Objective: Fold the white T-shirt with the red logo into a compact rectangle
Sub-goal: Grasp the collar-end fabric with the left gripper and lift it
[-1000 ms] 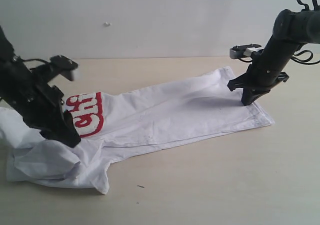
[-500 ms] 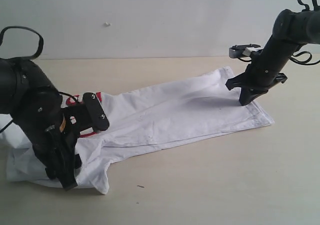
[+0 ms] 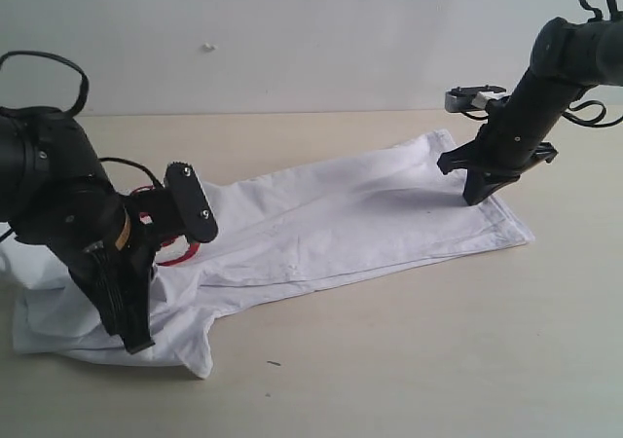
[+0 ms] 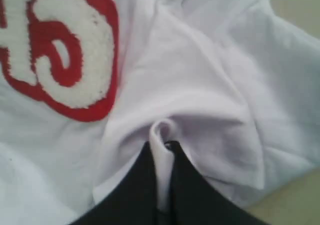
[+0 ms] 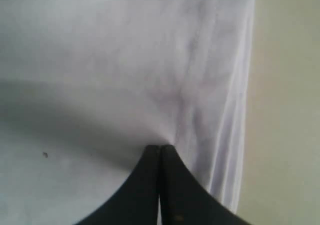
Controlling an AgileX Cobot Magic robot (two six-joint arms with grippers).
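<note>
The white T-shirt (image 3: 341, 224) lies across the table, folded lengthwise, with its hem end at the right and bunched cloth at the left. My left arm hides most of the red logo (image 3: 179, 256); in the left wrist view the red logo (image 4: 55, 50) shows puffy white letters. My left gripper (image 3: 136, 341) points down into the bunched front-left part, shut on a raised fold of the T-shirt (image 4: 210, 85). My right gripper (image 3: 475, 199) stands on the hem end, shut, with the cloth (image 5: 100, 60) puckering at its tips (image 5: 160, 148).
The tan table (image 3: 438, 360) extends in front of and to the right of the shirt. A pale wall (image 3: 311, 39) rises behind the table's far edge. The shirt's hem edge (image 5: 245, 110) runs beside bare tabletop.
My left arm has turned its gripper, lowered it slightly and shut it on the bunched cloth at the front left. The right gripper has shifted slightly left.
</note>
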